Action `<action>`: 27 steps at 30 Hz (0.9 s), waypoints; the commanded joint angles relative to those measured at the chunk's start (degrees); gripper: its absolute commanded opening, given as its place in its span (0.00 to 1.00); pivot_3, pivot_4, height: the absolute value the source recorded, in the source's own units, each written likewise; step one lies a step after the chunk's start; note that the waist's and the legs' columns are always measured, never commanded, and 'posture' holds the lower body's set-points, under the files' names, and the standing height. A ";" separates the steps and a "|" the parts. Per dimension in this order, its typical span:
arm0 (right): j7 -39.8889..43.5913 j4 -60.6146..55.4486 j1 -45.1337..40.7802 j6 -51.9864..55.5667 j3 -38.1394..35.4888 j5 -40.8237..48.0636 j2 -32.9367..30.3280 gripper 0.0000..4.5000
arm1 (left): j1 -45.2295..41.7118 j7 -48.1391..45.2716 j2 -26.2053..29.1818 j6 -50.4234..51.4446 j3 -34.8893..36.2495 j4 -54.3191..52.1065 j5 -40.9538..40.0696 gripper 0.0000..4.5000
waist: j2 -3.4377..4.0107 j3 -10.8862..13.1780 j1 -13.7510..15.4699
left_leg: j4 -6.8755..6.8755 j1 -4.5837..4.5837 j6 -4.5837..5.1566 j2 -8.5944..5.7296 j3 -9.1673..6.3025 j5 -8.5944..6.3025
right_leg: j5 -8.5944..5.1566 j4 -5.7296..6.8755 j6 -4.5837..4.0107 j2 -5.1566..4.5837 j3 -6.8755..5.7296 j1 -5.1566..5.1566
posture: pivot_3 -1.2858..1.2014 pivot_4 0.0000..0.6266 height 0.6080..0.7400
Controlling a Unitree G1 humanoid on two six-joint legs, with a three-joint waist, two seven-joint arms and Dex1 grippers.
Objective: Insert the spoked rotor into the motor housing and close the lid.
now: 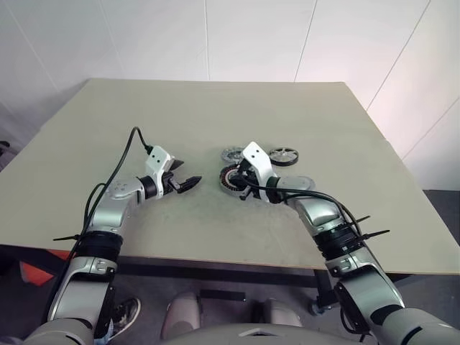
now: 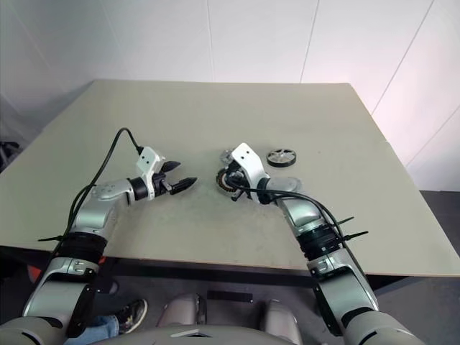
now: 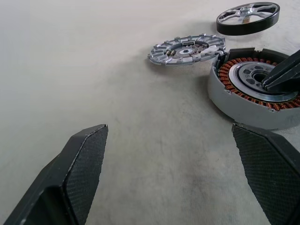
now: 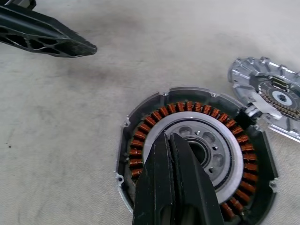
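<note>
The motor housing (image 4: pixel 187 107) lies open on the table, a grey round shell with a copper-red ring of windings and a silvery centre. My right gripper (image 4: pixel 169 139) is shut, empty, with its tips over the housing's centre. Just beyond the housing lies the lid (image 3: pixel 187 48), a grey ribbed disc. The spoked rotor (image 1: pixel 284 156), black-rimmed with silver spokes, rests flat to the right of the lid. My left gripper (image 1: pixel 185 174) stands open and empty a short way left of the housing, pointing toward it.
The beige table (image 1: pixel 144 115) is broad, with bare surface to the left, at the back and at the front of the parts. A white wall stands behind its far edge. A black cable loops off my left wrist.
</note>
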 commanded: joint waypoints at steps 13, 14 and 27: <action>-13.50 10.60 -8.44 5.37 -22.47 4.73 -6.55 0.20 | -1.10 -0.54 -0.05 -0.74 0.13 -0.99 -0.21 1.00 | 0.00 0.02 0.18 | 0.01 -0.08 0.00 -0.07 0.01 0.00 | 0.01 0.00 -0.02 -0.05 0.00 -0.05 | 0.52 0.00 1.00; -15.08 11.80 -9.14 6.37 -24.30 5.44 -6.64 0.28 | -1.11 -0.56 -0.03 -0.71 0.12 -0.97 -0.16 1.00 | 0.00 0.02 0.08 | 0.01 -0.09 -0.01 -0.07 0.01 0.01 | 0.01 -0.01 -0.02 -0.05 0.01 -0.06 | 0.52 0.00 1.00; -35.52 23.80 -18.00 26.22 -58.95 29.87 -3.19 0.36 | -1.79 -0.72 -0.07 -1.50 -0.81 0.27 1.21 1.00 | 0.03 0.02 0.03 | -0.08 -0.06 -0.28 0.00 0.04 0.18 | 0.01 0.07 -0.05 0.04 0.01 -0.16 | 0.52 0.00 1.00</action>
